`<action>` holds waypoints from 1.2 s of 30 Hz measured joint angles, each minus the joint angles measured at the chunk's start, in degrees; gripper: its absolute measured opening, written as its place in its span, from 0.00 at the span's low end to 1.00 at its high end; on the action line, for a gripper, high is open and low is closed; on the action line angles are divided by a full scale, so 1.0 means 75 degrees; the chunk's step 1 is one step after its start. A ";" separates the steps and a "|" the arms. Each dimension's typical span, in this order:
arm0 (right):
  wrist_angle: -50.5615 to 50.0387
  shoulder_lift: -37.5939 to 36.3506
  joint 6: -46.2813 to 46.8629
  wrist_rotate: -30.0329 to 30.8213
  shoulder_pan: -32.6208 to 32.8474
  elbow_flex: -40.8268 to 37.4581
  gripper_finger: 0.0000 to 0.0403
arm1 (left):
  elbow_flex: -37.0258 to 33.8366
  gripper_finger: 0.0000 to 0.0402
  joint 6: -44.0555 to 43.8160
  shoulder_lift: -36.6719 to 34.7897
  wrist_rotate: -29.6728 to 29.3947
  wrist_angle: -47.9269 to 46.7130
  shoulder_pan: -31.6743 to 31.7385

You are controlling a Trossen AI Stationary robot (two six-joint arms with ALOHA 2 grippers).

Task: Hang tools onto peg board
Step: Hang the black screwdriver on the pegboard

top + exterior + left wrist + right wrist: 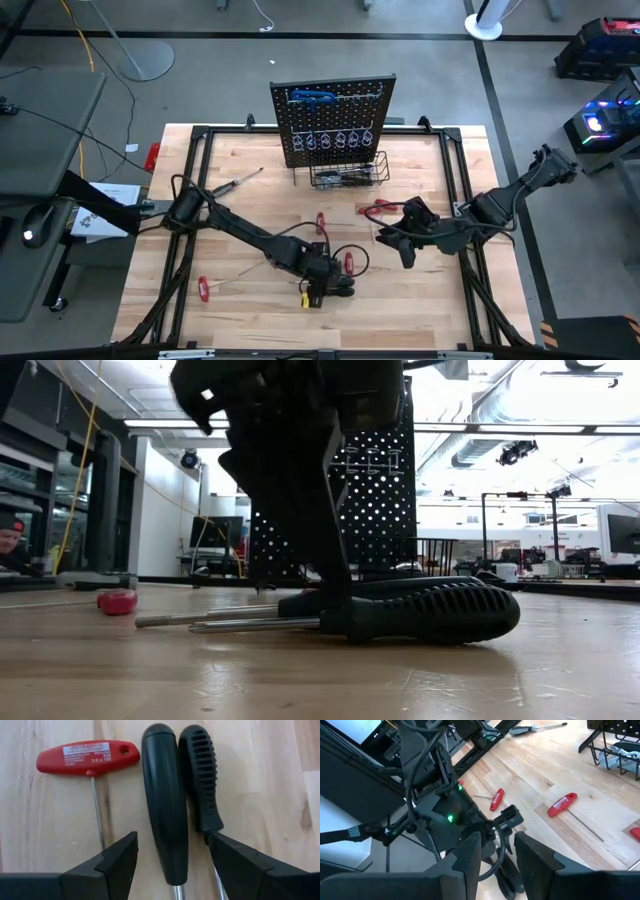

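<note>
Two black-handled screwdrivers lie side by side on the wood: a smooth one and a ribbed one. My left gripper hangs open just over them, one finger on each side of the pair. A red T-handle key lies beside them. The peg board stands upright at the table's back, with a blue tool hung along its top row. My right gripper hovers open and empty right of centre, facing the left arm.
A black wire basket sits at the board's foot. Another screwdriver lies back left. Red tools lie at centre, front left and by the right gripper. A person shows beyond the table.
</note>
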 joint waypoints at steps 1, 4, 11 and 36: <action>-0.0016 0.0000 -0.0010 0.0026 0.0000 0.0000 0.28 | 0.0006 0.57 -0.0004 0.0070 -0.0004 0.0024 -0.0034; -0.0035 0.0000 -0.0017 0.0085 0.0000 0.0000 0.28 | 0.0021 0.56 -0.0079 0.0271 -0.0071 0.0053 -0.0116; -0.0040 0.0000 -0.0050 0.0260 0.0000 0.0000 0.28 | 0.0050 0.32 -0.0768 0.0439 -0.0759 -0.0196 -0.0156; 0.0015 0.0000 -0.0195 0.0297 -0.0075 0.0000 0.28 | -0.0006 0.03 0.0000 -0.1020 -0.1337 -0.1196 0.0336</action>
